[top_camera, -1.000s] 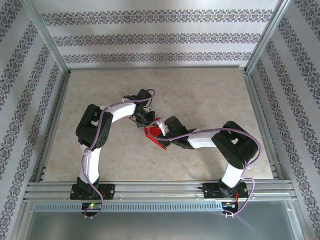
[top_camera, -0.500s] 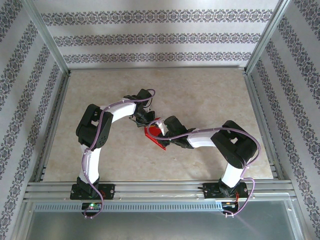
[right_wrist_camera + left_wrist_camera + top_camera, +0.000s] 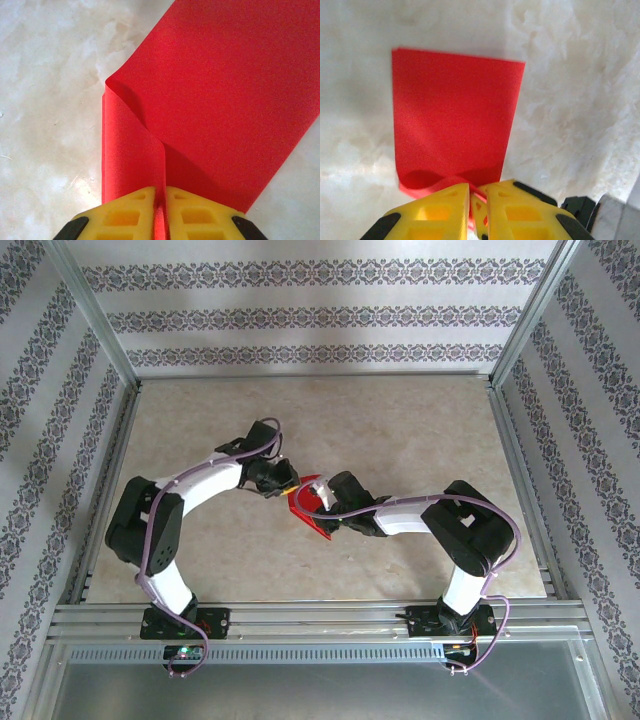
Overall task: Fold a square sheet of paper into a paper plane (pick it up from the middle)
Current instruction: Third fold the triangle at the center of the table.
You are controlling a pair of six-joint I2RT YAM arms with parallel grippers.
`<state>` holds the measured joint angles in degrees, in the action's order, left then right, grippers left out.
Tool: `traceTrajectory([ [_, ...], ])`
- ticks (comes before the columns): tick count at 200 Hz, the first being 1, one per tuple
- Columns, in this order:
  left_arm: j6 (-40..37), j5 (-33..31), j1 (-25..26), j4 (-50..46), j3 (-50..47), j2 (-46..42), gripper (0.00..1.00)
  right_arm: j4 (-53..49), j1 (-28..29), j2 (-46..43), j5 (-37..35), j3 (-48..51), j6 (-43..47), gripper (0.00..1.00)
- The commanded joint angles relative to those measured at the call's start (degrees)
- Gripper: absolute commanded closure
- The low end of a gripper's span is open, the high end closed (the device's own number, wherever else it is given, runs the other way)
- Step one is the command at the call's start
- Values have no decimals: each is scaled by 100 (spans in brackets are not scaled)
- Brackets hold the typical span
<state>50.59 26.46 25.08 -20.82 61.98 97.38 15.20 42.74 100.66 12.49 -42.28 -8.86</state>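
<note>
One red sheet [image 3: 225,100], right claw [image 3: 160,192] pinching

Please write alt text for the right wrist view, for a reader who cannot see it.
The yellow right end effector is shut on a raised fold of the thin bright red sheet of paper, which spreads up and to the right over a pale marbled table.

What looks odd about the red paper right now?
The square sheet of paper is not flat: by the right gripper one edge curls over in a loose, uncreased roll, while the rest lies flat.
</note>
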Motion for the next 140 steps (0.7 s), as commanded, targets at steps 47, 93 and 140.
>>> traceTrajectory([
  [47, 2011, -490, 634, 1796, -1110, -246, 89, -263, -73, 250, 52, -17, -87, 87],
  [93, 2180, -705, 841, 1789, -1121, -27, 92, -264, -70, 255, 42, 1, -107, 87],
  [140, 2221, -765, 850, 1833, -1189, 69, 93, -272, -68, 285, 43, -17, -116, 87],
])
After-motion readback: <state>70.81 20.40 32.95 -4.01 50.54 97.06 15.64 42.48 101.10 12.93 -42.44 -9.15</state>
